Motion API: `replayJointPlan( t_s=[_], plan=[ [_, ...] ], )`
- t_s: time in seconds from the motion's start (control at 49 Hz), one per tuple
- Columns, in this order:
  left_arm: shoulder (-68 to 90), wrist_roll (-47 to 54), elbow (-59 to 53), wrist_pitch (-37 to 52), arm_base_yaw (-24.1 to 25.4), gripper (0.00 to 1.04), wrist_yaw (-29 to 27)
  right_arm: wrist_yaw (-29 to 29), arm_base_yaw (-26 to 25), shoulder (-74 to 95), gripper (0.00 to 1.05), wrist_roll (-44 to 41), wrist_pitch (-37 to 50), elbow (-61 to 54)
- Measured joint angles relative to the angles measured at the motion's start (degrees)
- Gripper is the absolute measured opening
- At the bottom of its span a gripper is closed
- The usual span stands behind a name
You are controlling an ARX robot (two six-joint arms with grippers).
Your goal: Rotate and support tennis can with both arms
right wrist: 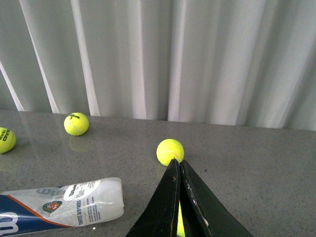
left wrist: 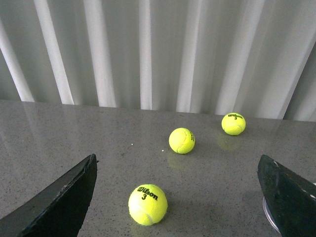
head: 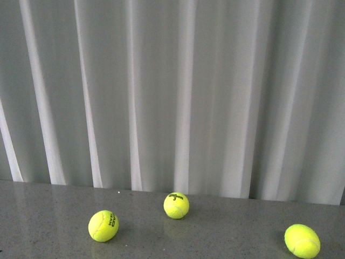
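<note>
The tennis can (right wrist: 64, 202) lies on its side on the grey bench (right wrist: 256, 163) — clear plastic with a printed label, one end cut off by the picture's edge; it is beside the right gripper (right wrist: 177, 168), near it but apart and untouched. That gripper is closed, its two black fingers (right wrist: 158, 212) meeting edge to edge up to the tip; a sliver of yellow-green shows between them low down, and I cannot tell what it is. A tennis ball (right wrist: 170, 150) sits just past the tip, slightly toward the can's side; two more balls (right wrist: 76, 123) lie beyond the can, toward the curtain (right wrist: 197, 59). The left gripper (left wrist: 176, 159) stands wide over the bench and holds nothing; three balls lie before it, and the nearest ball (left wrist: 147, 204), marked Wilson 3, rests on the bench between the spread fingers, clear of both. The front view takes in only bench, curtain and three balls — one of them (head: 176, 205) closest to the curtain.
</note>
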Motion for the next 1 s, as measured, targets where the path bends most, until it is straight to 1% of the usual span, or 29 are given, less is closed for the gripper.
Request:
replayJointPlan(
  t_s=[0.082, 0.143, 0.285, 0.408, 0.51, 0.53, 0.591, 0.999],
  plan=[
    [0.02, 0.00, 0.00, 0.00, 0.00, 0.98, 0.00, 0.00, 0.00, 0.00, 0.04, -0.04, -0.02, 0.00],
    [0.00, 0.00, 0.00, 0.00, 0.00, 0.98, 0.00, 0.00, 0.00, 0.00, 0.12, 0.00, -0.02, 0.00],
    [0.00, 0.00, 0.00, 0.00, 0.00, 0.98, 0.00, 0.00, 0.00, 0.00, 0.47, 0.00, -0.02, 0.00],
    [0.00, 0.00, 0.00, 0.00, 0.00, 0.98, 0.00, 0.00, 0.00, -0.04, 0.74, 0.00, -0.02, 0.00],
    [0.00, 0.00, 0.00, 0.00, 0.00, 0.98, 0.00, 0.00, 0.00, -0.04, 0.98, 0.02, -0.02, 0.00],
    [0.00, 0.00, 0.00, 0.00, 0.00, 0.98, 0.00, 0.00, 0.00, -0.04, 1.00, 0.07, -0.02, 0.00],
    [0.00, 0.00, 0.00, 0.00, 0.00, 0.98, 0.00, 0.00, 0.00, -0.04, 0.97, 0.02, -0.02, 0.00],
    [0.00, 0.00, 0.00, 0.00, 0.00, 0.98, 0.00, 0.00, 0.00, -0.04, 0.98, 0.02, -0.02, 0.00]
  ],
)
